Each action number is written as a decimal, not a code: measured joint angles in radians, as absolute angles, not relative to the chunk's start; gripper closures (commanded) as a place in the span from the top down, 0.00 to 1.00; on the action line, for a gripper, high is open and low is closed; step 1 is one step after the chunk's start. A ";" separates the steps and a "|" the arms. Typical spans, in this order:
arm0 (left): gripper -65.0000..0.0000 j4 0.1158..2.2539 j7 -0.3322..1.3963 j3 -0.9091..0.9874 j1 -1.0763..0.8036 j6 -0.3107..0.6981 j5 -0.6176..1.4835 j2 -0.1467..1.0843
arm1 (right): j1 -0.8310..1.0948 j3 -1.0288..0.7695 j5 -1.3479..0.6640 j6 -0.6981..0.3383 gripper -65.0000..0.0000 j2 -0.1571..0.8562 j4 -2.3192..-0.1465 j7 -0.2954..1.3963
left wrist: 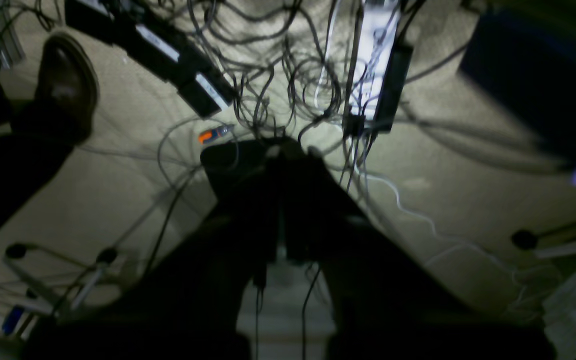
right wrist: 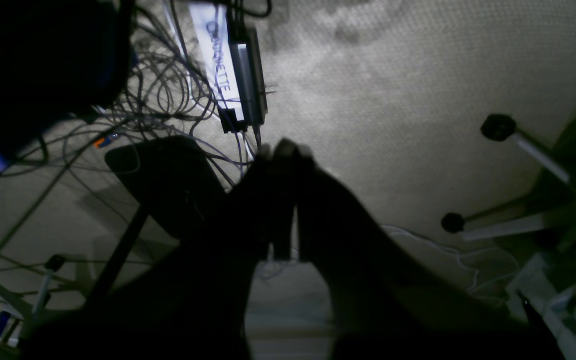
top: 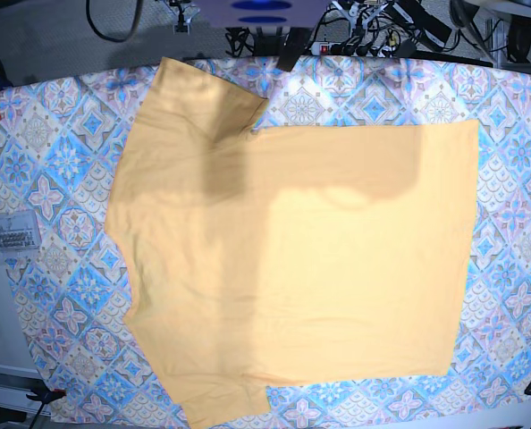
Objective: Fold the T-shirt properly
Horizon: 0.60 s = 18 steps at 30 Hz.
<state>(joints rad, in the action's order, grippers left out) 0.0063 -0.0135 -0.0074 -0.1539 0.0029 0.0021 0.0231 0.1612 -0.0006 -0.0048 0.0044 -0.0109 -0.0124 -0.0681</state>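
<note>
Overhead, the T-shirt (top: 292,268) lies flat and unfolded on the surface (top: 60,179), which is draped in a blue-and-pink patterned tablecloth (top: 516,295). The shirt fills the middle, its hem edge running straight down the 3 o'clock side, one sleeve pointing to 11 o'clock, the other reaching toward 7 o'clock near the front edge. A soft shadow crosses the cloth around 12 o'clock. No arm shows above the shirt in this view.

Over to the wrist cameras: both point down at a pale floor. The left claw (left wrist: 288,150) is a dark silhouette, jaws pressed together, nothing between them. Beyond it at 12 o'clock sprawls a tangle of cables (left wrist: 268,75) with a power strip (left wrist: 375,60); a dark shoe (left wrist: 65,85) sits at 10 o'clock.

The right claw (right wrist: 285,150) is likewise closed and empty, with chair legs (right wrist: 513,175) off at 3 o'clock.
</note>
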 measured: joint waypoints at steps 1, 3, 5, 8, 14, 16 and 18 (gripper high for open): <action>0.00 0.006 -0.014 -0.007 -0.168 0.000 0.002 0.029 | 0.175 -0.001 -0.005 0.004 0.00 -0.010 -0.012 -0.078; 0.00 0.002 -0.079 -0.007 -0.202 -0.001 0.003 0.039 | 0.212 -0.001 -0.004 0.004 0.00 -0.010 -0.005 -0.143; 0.00 0.002 -0.167 -0.007 -0.235 -0.001 0.005 0.051 | 0.246 -0.001 -0.004 0.003 0.00 -0.005 -0.001 -0.189; 0.00 0.004 -0.270 -0.007 -0.281 0.000 0.005 0.060 | 0.273 -0.001 -0.004 0.004 0.00 0.015 -0.001 -0.224; 0.00 0.004 -0.476 -0.004 -0.380 0.003 0.002 0.076 | 0.324 -0.001 -0.005 0.004 0.00 0.039 -0.007 -0.390; 0.00 0.004 -0.563 -0.004 -0.405 -0.001 0.005 0.086 | 0.361 -0.001 -0.004 -0.001 0.00 0.045 -0.006 -0.441; 0.00 0.005 -0.657 -0.004 -0.432 -0.003 0.008 0.093 | 0.402 -0.001 -0.004 0.002 0.00 0.049 -0.005 -0.504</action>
<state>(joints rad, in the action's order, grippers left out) 0.0048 -0.6575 -0.0044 -0.4320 -0.0032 0.0082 0.0933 0.4015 -0.0006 -0.0040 0.0017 0.0486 -0.0051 -0.5041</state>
